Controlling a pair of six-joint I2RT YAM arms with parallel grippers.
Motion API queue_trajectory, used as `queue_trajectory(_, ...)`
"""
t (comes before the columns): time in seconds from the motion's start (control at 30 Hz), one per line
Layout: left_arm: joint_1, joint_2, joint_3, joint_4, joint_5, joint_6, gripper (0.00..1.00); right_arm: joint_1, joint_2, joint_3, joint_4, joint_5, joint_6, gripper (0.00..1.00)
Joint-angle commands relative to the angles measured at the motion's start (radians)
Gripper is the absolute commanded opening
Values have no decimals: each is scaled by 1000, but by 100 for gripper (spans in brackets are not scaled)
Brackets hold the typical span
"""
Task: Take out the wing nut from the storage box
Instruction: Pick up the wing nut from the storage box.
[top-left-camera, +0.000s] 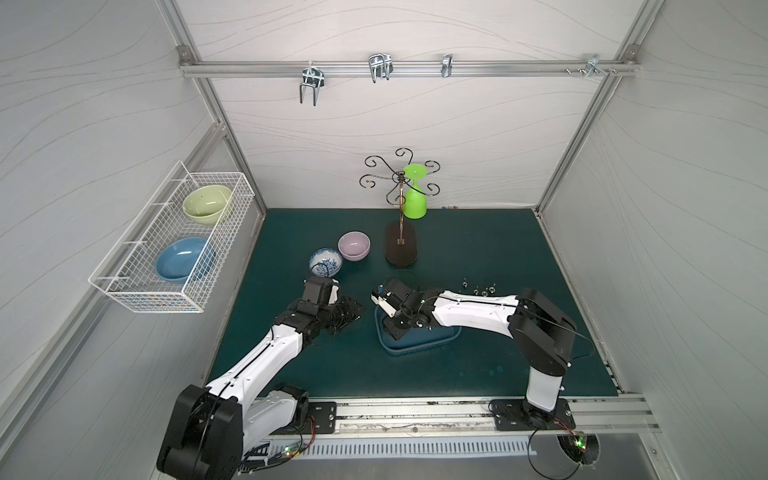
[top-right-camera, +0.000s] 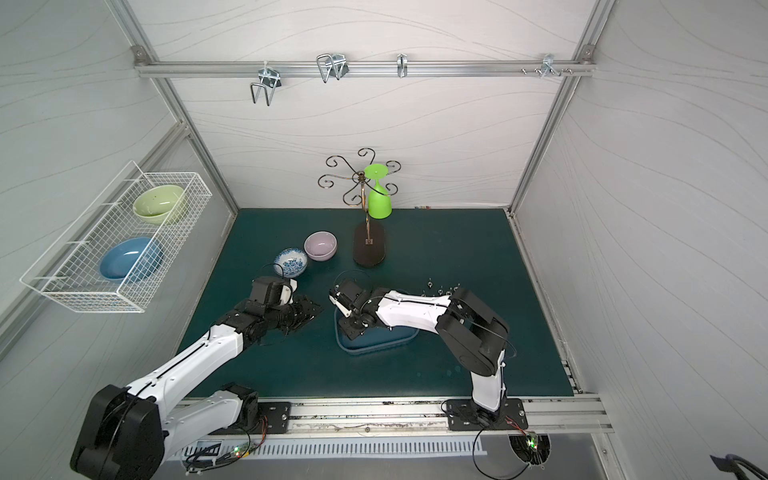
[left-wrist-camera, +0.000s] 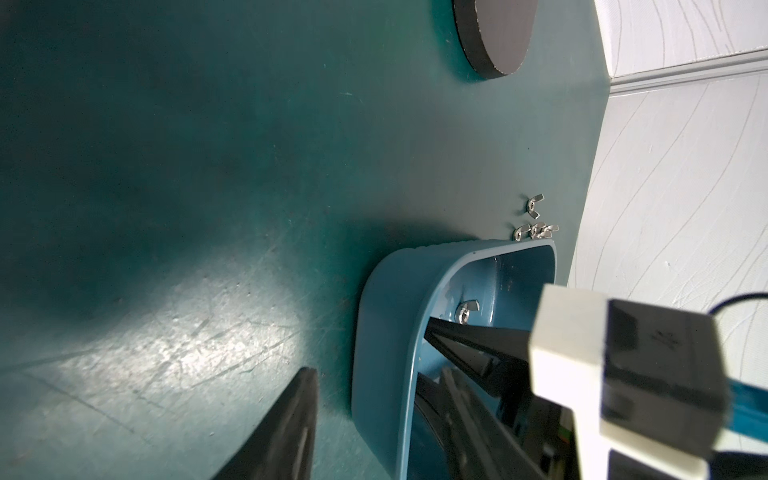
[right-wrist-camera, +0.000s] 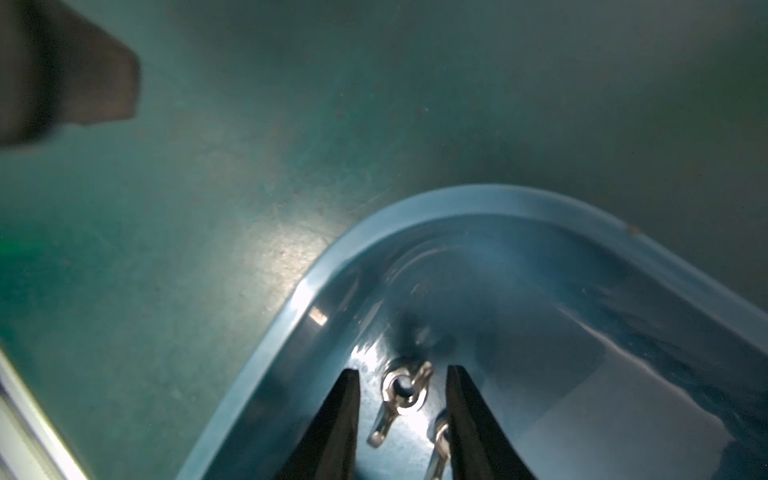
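Wing nut (right-wrist-camera: 405, 395): we count two in one storage box (right-wrist-camera: 478, 199), lower frame; right hand (right-wrist-camera: 403, 369) parted, straddling one, ungripped.

The wing nut (right-wrist-camera: 401, 390) lying between the fingers (right-wrist-camera: 338, 428) of the right gripper (right-wrist-camera: 403, 370) was seen as bright, polished metal. The fingers were found matt black, like plastic. The storage box (right-wrist-camera: 498, 201) around them was shown as smooth, glossy blue plastic, and the mat (right-wrist-camera: 249, 187) beyond its rim as dull and scuffed.
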Motion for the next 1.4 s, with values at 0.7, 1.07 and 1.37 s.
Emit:
queue_trajectory(0.7,4,8,23,49,8,13,49,-15,23,-2,23,-29,-6,0)
queue_trajectory(1.07,3,13,31,61,24,7,49,-40,-64,5,22,0,28,0)
queue_trajectory(1.37,-1,16,41,62,33,6,48,-69,-99,-13,-15,23,61,0)
